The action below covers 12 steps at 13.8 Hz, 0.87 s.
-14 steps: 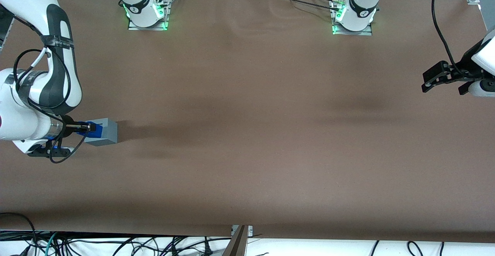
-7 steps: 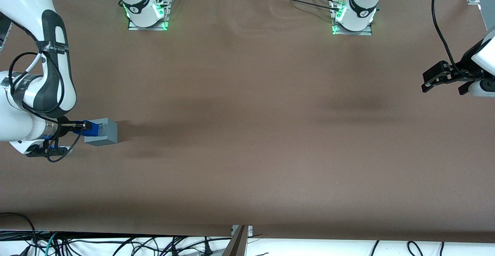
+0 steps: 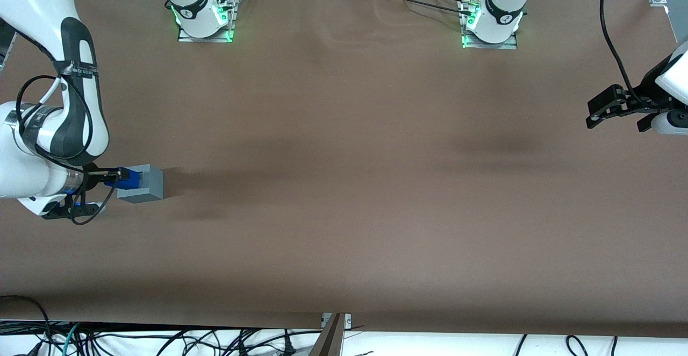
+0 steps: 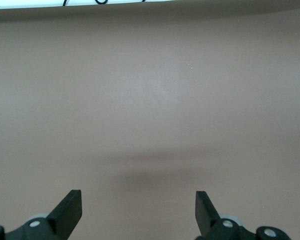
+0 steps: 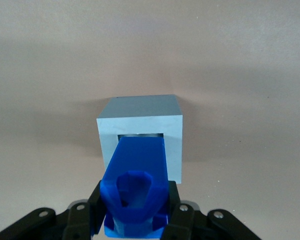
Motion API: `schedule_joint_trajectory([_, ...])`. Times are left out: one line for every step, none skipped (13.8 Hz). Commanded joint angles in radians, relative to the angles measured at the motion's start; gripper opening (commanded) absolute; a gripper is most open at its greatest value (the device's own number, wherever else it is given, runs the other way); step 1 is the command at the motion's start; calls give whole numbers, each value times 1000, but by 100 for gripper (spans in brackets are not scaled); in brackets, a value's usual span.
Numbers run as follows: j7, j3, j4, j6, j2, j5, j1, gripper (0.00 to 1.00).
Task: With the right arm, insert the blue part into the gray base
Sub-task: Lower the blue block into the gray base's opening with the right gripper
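gripper (image 3: 119, 174) gripping blue part (image 3: 129, 179) over gray base (image 3: 144, 183)

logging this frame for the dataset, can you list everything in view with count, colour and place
blue part: one, bright blue, held in the gripper, its tip reaching into the gray base's opening
gray base: one, light gray cube, on the table at the working arm's end
table: one, brown covered surface, under everything
cables: several, black, along the table edge nearest the front camera
right arm: one, white with black bands, above the working arm's end of the table
gripper: one, black, beside the gray base, shut on the blue part
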Motion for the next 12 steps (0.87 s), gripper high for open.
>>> schedule_joint_trajectory([-23, 2, -17, 3, -6, 10, -2, 31])
schedule_joint_trajectory([-23, 2, -17, 4, -4, 10, -2, 31])
schedule_joint_trajectory([-25, 3, -17, 4, -4, 9, -2, 30])
schedule_joint_trajectory([-29, 5, -18, 4, -4, 9, -2, 30])
schedule_joint_trajectory([-40, 5, -17, 4, -4, 9, 0, 31])
schedule_joint_trajectory([-45, 5, -17, 4, -4, 9, 1, 31])
schedule_joint_trajectory([-45, 5, -17, 6, -3, 9, 2, 31])
schedule_joint_trajectory([-45, 5, -17, 7, -1, 9, 2, 30])
schedule_joint_trajectory([-45, 5, -17, 9, 2, 9, 2, 30])
schedule_joint_trajectory([-45, 5, -17, 15, 4, 9, 2, 30])
schedule_joint_trajectory([-48, 5, -17, 23, 7, 9, 2, 31])
schedule_joint_trajectory([-56, 5, -17, 24, 11, 10, 2, 31])
